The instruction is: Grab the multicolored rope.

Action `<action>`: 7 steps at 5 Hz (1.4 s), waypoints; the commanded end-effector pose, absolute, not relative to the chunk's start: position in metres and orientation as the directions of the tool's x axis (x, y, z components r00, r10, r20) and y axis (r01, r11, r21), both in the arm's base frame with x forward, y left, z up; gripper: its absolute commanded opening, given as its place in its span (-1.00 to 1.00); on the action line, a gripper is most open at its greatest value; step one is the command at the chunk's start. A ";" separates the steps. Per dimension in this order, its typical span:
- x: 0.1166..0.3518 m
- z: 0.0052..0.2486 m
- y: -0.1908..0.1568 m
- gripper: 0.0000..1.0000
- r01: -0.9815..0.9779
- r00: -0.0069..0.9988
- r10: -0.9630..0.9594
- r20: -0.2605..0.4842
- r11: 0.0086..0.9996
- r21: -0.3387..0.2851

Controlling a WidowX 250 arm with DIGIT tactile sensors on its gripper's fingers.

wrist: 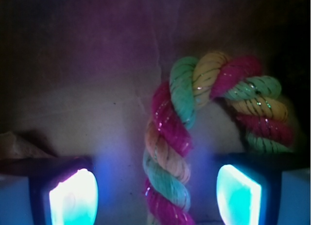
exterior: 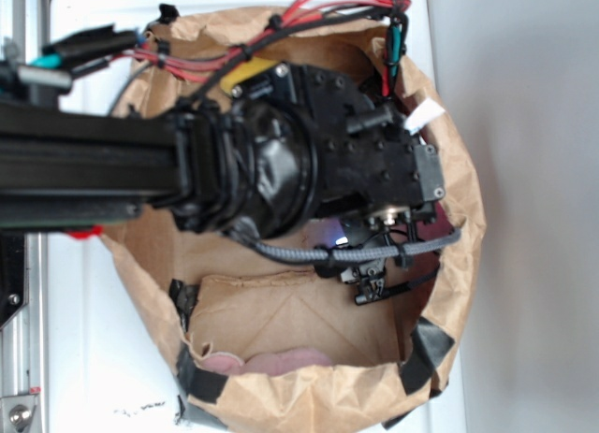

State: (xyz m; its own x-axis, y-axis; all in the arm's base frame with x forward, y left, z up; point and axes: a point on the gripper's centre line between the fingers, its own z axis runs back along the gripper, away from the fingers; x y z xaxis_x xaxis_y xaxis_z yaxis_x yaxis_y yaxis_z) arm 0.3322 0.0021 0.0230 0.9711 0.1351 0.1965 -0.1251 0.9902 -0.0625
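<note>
Rope position relative to pincer, noted from wrist view: the multicolored rope (wrist: 182, 137) is seen lying on the brown paper floor of the bag (exterior: 459, 265), bent in a U. One leg runs lengthwise up between the two glowing fingertips (wrist: 74, 198), then the bend curves over toward the right side of the view and the second leg comes back down behind the right pad. The near leg's long axis is judged to cross the closing line of the jaws roughly at right angles, slightly right of centre.

Gripper (wrist: 155, 196) state: jaws are spread wide, nothing pinched; clear floor is visible on either side of the leg, so no contact with the pads is recorded.

Exterior view: the arm is reached down into the open bag and hides the rope entirely. A pink soft thing (exterior: 271, 363) is seen against the bag's lower wall, well apart from the pincer.

Judgement: only descent, if any, and closing appear to be required; the far leg may be caught under the right finger.
</note>
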 end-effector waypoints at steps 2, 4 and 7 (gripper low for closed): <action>0.341 0.007 -0.012 -1.00 -0.076 0.971 0.082 0.223 0.996 -0.038; 0.341 0.008 -0.011 -1.00 -0.083 0.969 0.090 0.228 0.996 -0.039; 0.332 0.033 0.001 -1.00 -0.139 0.956 0.142 0.256 0.990 -0.029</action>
